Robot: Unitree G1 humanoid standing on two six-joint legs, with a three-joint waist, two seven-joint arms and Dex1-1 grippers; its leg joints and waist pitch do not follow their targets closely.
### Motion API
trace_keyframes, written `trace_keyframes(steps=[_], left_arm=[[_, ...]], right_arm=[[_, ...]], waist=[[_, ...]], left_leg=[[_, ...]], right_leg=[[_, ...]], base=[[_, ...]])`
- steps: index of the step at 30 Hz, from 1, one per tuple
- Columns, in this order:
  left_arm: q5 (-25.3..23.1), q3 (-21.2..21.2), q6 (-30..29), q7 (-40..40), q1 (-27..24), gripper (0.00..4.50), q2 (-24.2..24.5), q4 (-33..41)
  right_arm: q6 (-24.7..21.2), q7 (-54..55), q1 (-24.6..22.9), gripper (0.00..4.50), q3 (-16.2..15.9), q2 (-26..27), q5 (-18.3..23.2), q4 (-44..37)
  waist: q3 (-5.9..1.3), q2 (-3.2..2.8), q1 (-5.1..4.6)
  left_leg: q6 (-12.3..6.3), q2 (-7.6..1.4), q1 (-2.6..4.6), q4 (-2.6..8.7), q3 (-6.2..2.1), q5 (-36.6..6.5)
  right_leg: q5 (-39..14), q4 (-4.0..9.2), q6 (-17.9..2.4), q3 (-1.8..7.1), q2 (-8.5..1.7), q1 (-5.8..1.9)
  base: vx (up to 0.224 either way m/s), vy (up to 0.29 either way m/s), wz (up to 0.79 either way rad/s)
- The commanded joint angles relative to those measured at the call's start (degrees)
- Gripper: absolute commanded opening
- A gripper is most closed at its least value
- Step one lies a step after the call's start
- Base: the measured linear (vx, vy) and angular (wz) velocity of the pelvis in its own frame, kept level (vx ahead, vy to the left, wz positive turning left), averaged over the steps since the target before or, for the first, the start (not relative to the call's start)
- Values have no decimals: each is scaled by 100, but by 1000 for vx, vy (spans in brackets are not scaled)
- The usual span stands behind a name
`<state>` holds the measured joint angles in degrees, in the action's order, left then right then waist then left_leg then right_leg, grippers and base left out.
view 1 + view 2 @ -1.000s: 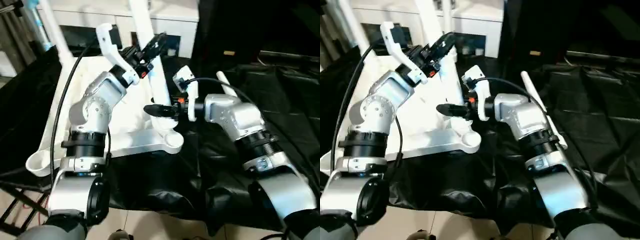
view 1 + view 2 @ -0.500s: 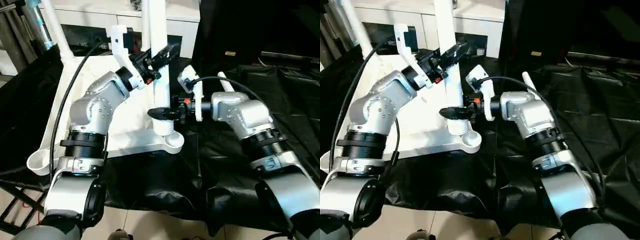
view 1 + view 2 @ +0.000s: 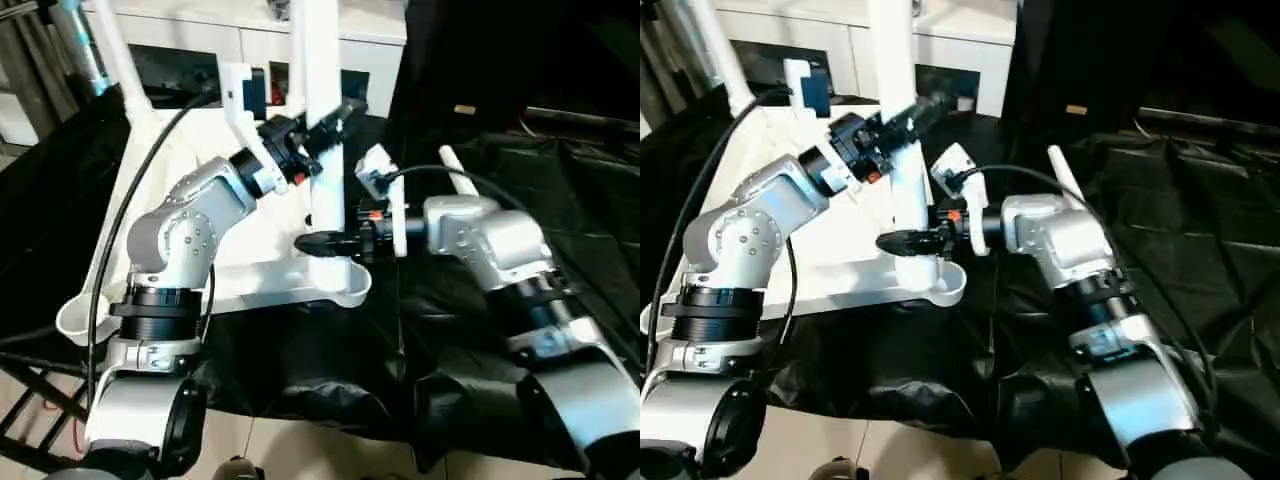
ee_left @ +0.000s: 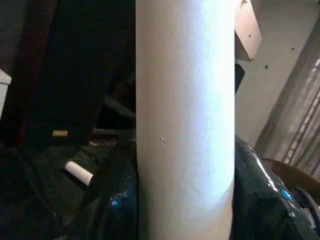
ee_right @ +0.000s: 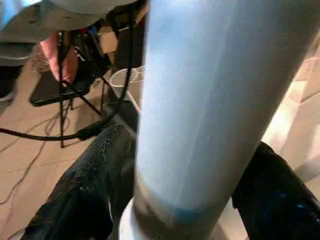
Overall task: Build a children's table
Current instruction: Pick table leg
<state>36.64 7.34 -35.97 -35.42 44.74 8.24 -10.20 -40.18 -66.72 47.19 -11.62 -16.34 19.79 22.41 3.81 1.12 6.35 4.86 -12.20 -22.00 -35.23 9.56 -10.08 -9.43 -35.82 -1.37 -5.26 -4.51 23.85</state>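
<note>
Black cloth [image 3: 560, 190] covers the work table, a white cabinet [image 3: 200, 45] sits right behind it, and there's pale tile floor [image 3: 300, 445] below.

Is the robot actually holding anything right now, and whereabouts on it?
Yes: the left gripper holds one upright white table leg. The left gripper clamps it midway up; the right gripper's fingers are around it low, not yet closed on it, just above the corner socket of the tabletop.

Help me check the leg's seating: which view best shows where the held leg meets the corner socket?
The left eye view: the leg stands upright and enters the corner socket of the table top. The right eye view shows it similarly; both wrist views show bare shaft between fingers.
</note>
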Motion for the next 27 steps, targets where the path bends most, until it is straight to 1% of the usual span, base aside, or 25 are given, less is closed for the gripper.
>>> trace_keyframes(steps=[1, 2, 4, 5, 8, 9, 10, 11, 13, 14, 15, 16, 17, 18, 20, 21, 22, 24, 27], left_arm=[[142, 166, -232, 298, 104, 181, -38, 28], [322, 410, -437, 611, 168, 181, -133, -63], [384, 478, -484, 693, 178, 181, -158, -77], [472, 564, -550, 760, 179, 181, -150, -93], [519, 617, -605, 800, 203, 181, -138, -100], [594, 716, -648, 902, 217, 181, -173, -131], [652, 791, -680, 984, 222, 181, -207, -151], [677, 870, -790, 1169, 192, 181, -228, -164], [694, 863, -846, 1208, 139, 181, -246, -93], [724, 862, -878, 1221, 121, 181, -261, -52], [719, 841, -887, 1218, 109, 181, -261, -28], [702, 779, -915, 1211, 81, 181, -259, 35], [671, 735, -924, 1212, 76, 181, -268, 62], [663, 727, -926, 1218, 81, 181, -279, 64], [574, 627, -886, 1234, 93, 181, -286, 107], [527, 564, -867, 1242, 103, 181, -281, 135], [496, 535, -855, 1265, 112, 181, -284, 148], [333, 439, -814, 1433, 155, 181, -307, 183], [89, 316, -700, 1671, 241, 181, -347, 258]], right_arm=[[-150, -104, -29, 312, 85, -104, 124, -199], [-302, -157, -45, 312, 159, -172, 232, -248], [-354, -154, -49, 312, 183, -190, 265, -256], [-461, -188, -73, 312, 168, -273, 280, -305], [-551, -225, -73, 312, 146, -342, 283, -348], [-607, -248, -62, 312, 140, -369, 306, -349], [-645, -266, -58, 312, 139, -388, 328, -350], [-776, -304, 3, 312, 181, -418, 416, -337], [-815, -341, 19, 312, 185, -456, 452, -373], [-793, -353, 23, 312, 164, -480, 441, -388], [-751, -351, 24, 312, 147, -482, 419, -378], [-631, -344, 27, 312, 98, -486, 354, -346], [-581, -321, 41, 312, 86, -458, 324, -291], [-585, -309, 52, 312, 91, -439, 323, -263], [-644, -237, 80, 312, 113, -349, 342, -198], [-672, -184, 95, 312, 112, -300, 339, -171], [-686, -147, 103, 312, 107, -270, 332, -156], [-719, 24, 117, 312, 70, -178, 271, -120], [-615, 489, 116, 312, 58, -1, 82, 48]], waist=[[-485, -24, -3], [-491, -7, -2], [-487, 0, 12], [-491, 30, 19], [-487, 13, 18], [-488, 40, 14], [-488, 23, 19], [-492, 15, 21], [-495, 12, 20], [-496, -7, 21], [-495, 0, 20], [-496, -12, 22], [-497, 16, 21], [-497, 14, 24], [-494, 6, 25], [-494, -8, 25], [-494, -3, 17], [-488, -7, 11], [-488, -7, 5]], left_leg=[[21, -86, 88, 385, 7, -878], [26, -75, 74, 379, 11, -825], [-1, -65, 73, 372, 12, -817], [-16, -71, 78, 374, 13, -807], [-13, -72, 74, 377, 8, -791], [-24, -73, 73, 376, 12, -776], [-27, -67, 68, 368, 15, -756], [-28, -72, 70, 368, 9, -746], [-31, -71, 70, 367, 7, -724], [-33, -69, 71, 364, 8, -728], [-34, -69, 71, 365, 9, -733], [-23, -78, 75, 369, 5, -756], [-22, -76, 76, 367, 10, -754], [-22, -74, 73, 366, 7, -745], [-29, -72, 67, 368, 7, -725], [-25, -77, 74, 369, 4, -744], [-12, -79, 74, 372, 2, -765], [7, -83, 78, 377, 2, -794], [58, -82, 81, 381, -2, -789]], right_leg=[[-1029, 388, -1036, 284, -331, -394], [-993, 371, -1056, 279, -321, -412], [-1078, 400, -1044, 275, -332, -404], [-1139, 406, -1011, 273, -330, -401], [-1192, 409, -947, 270, -325, -397], [-1206, 415, -932, 269, -326, -395], [-1189, 410, -936, 272, -326, -397], [-1153, 405, -945, 270, -325, -397], [-1111, 402, -951, 268, -320, -398], [-1107, 405, -951, 264, -321, -395], [-1119, 411, -946, 264, -322, -395], [-1130, 412, -953, 262, -327, -390], [-1113, 410, -958, 261, -325, -389], [-1102, 402, -966, 262, -326, -394], [-1093, 405, -976, 264, -328, -395], [-1114, 404, -983, 263, -331, -388], [-1133, 408, -985, 262, -331, -390], [-1166, 415, -971, 262, -332, -387], [-1206, 419, -915, 264, -333, -381]], base=[[0, 0, 0], [0, 0, 0], [0, 0, 0], [0, 0, 0], [0, 0, 0], [0, 0, 0], [0, 0, 0], [0, 0, 0], [0, 0, 0], [0, 0, 0], [0, 0, 0], [0, 0, 0], [0, 0, 0], [0, 0, 0], [0, 0, 0], [0, 0, 0], [0, 0, 0], [0, 0, 0], [0, 0, 0]])
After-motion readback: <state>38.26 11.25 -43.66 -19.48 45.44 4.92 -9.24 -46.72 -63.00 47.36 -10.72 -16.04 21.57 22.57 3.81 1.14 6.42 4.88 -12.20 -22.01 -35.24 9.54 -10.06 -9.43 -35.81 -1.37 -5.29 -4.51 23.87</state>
